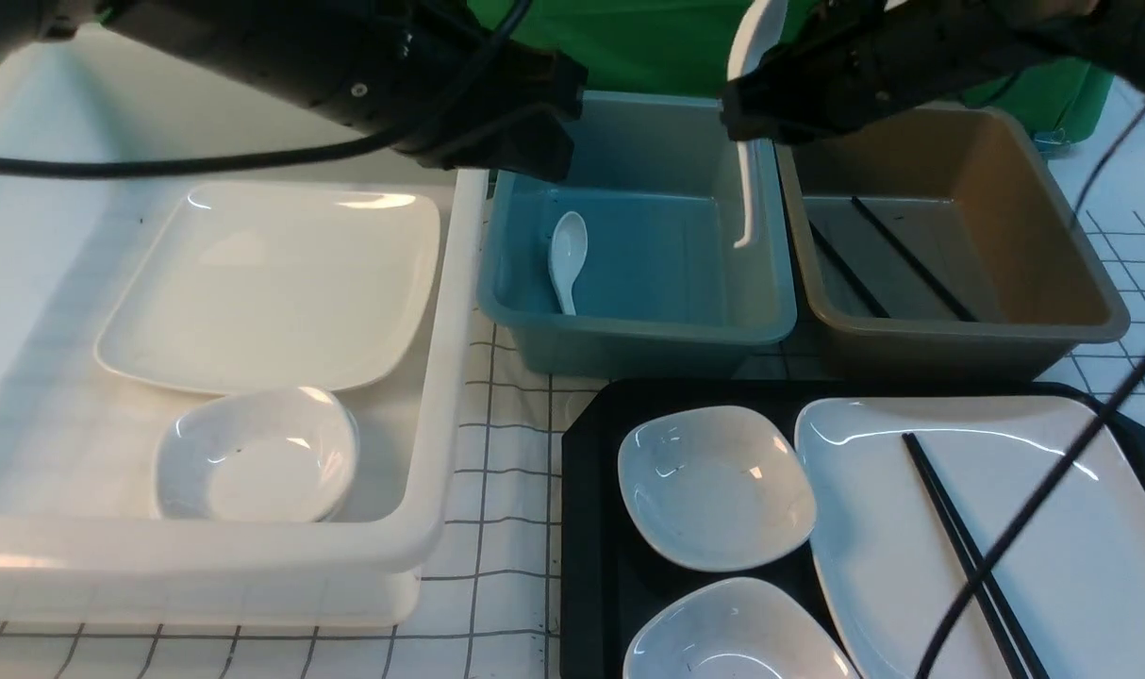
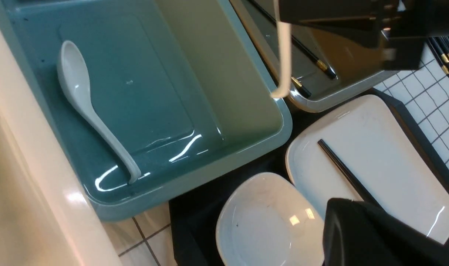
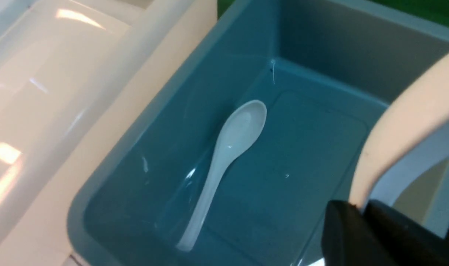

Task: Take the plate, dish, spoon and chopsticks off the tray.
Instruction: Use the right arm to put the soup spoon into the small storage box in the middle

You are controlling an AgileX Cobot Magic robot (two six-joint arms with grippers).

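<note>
My right gripper is shut on a white spoon and holds it upright above the right side of the blue tub, handle down; the right wrist view shows the handle between the fingers. On the black tray lie the large white plate, with black chopsticks across it, and two small white dishes. My left gripper hangs shut and empty over the blue tub's back left corner. In the left wrist view it is in front of the plate and a dish.
A second white spoon lies in the blue tub. The brown tub to its right holds black chopsticks. The white tub on the left holds a large plate and a small dish. A cable crosses the tray's right side.
</note>
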